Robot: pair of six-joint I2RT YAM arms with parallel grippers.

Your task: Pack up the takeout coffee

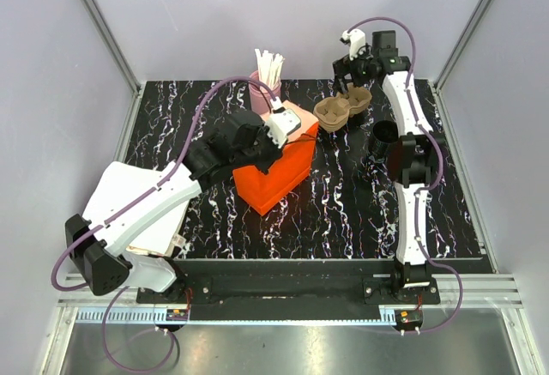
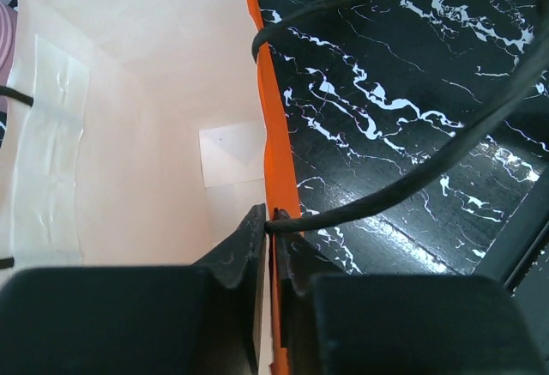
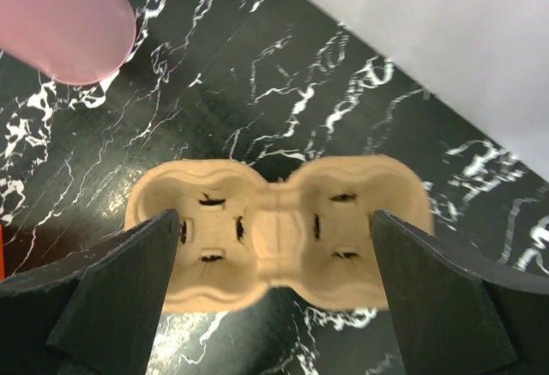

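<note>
Two arms work over a black, white-veined marble worktop point(image 1: 343, 212) boxed in by pale grey walls.
The left arm reaches forward, its left fingers point(image 2: 249, 246) pinched shut on the rim of the upright orange paper bag point(image 1: 270, 178). The right arm stretches far back, its right fingers point(image 3: 129, 281) spread wide above the brown two-well pulp cup carrier point(image 1: 341, 109). The small black takeout coffee cup point(image 1: 383, 139) stands beside the right elbow, outside the bag.

My black, white-veined marble tabletop point(image 1: 343, 212) sits boxed in by plain pale grey walls point(image 1: 214, 15), metal posts point(image 1: 103, 27) at the corners, evenly lit.
</note>
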